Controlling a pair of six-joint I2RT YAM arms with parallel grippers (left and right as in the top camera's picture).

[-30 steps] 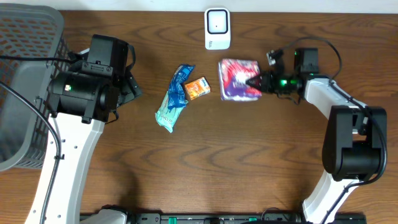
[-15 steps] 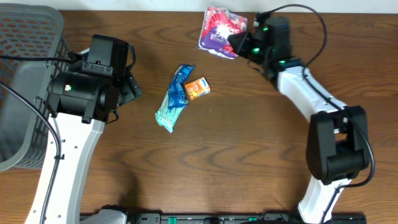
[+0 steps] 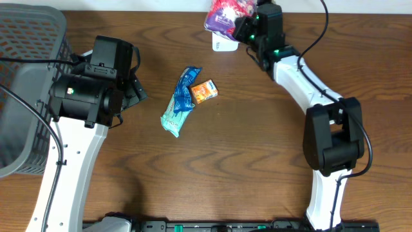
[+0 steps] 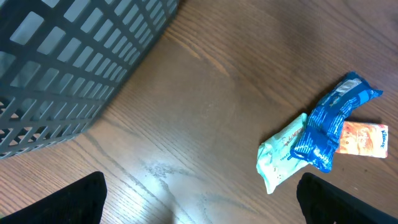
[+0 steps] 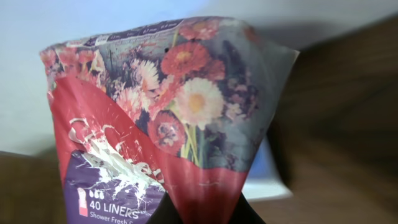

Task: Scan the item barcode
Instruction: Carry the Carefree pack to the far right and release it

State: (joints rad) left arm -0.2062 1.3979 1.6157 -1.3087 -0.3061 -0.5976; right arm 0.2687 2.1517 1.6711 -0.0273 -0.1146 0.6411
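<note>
Liner packet [image 3: 225,14] up at the far edge of the worktop [image 3: 244,154], lifted off the wood and hanging right over the white scanner [image 3: 221,44], covering most of it from above. The right wrist view shows it well: a soft plastic pack printed with red and pink flowers on grey-blue, a red band sweeping down to purple, and "40 LINERS" in white near the lower corner. No barcode shows on this face. The right hand [image 3: 244,28] is clenched on the packet's lower edge, pinching the film so the pack fans out above the fingers.

Over on the other side, the left hand [image 4: 199,204] hangs above bare wood with its fingers [image 4: 56,199] spread wide, grasping nothing. Mid-worktop lies a crumpled blue packet on top of a separate pale green one, and a small orange packet [image 3: 204,91] touching the blue one. The grey mesh basket [image 3: 26,96] sits at the left edge, well apart from the scanner. Nothing lies between packet and scanner.
</note>
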